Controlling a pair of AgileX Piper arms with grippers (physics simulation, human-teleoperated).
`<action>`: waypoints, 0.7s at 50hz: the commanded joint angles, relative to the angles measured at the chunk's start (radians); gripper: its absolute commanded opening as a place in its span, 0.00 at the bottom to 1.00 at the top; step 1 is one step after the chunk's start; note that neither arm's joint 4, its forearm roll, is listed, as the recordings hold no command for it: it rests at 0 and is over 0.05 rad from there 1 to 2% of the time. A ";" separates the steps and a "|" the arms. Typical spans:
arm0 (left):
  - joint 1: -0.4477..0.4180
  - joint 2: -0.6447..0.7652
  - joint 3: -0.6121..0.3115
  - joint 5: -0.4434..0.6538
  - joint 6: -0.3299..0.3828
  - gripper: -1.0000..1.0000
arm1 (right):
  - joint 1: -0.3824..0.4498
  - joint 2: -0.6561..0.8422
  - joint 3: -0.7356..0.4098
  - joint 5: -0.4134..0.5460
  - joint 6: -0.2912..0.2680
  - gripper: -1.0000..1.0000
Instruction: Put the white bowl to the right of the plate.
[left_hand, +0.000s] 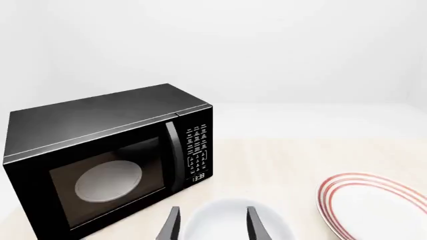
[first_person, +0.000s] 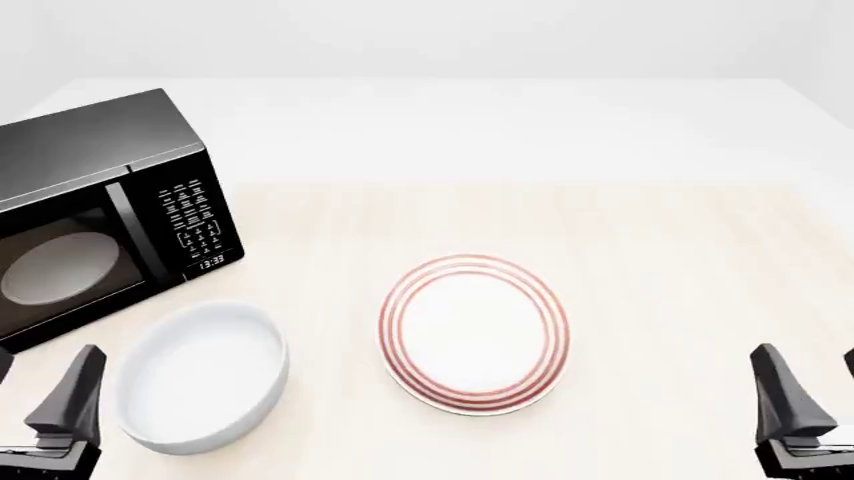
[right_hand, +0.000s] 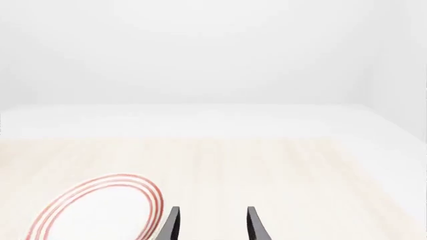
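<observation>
Both grippers, left (left_hand: 210, 225) and right (right_hand: 210, 225), hang with fingers apart, holding nothing. Glossy deep white bowl (first_person: 200, 375) sits left of the flat red-ringed plate (first_person: 474, 333), near the boxy black microwave (first_person: 100, 225).

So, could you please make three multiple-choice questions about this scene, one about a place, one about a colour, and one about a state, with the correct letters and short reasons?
1. Where is the white bowl relative to the plate, in the front view?
A. left of it
B. right of it
C. on top of it

2. What colour are the rings on the plate's rim?
A. blue
B. red
C. green

3. What state is the left gripper in?
A. shut on the bowl
B. shut on the plate
C. open, holding nothing

Answers:
1 A: the bowl sits near the microwave, left of the plate.
2 B: the concentric rings are red.
3 C: its fingers stand apart, with the bowl beyond them.
</observation>
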 joint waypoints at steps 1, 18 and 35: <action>0.000 0.004 -0.003 -0.001 0.000 1.00 | 0.004 0.013 0.002 -0.002 -0.015 1.00; 0.000 0.004 -0.003 -0.001 0.000 1.00 | 0.032 0.430 -0.009 -0.307 -0.015 1.00; 0.000 0.004 -0.003 -0.001 0.000 1.00 | 0.234 0.867 -0.316 -0.396 -0.028 1.00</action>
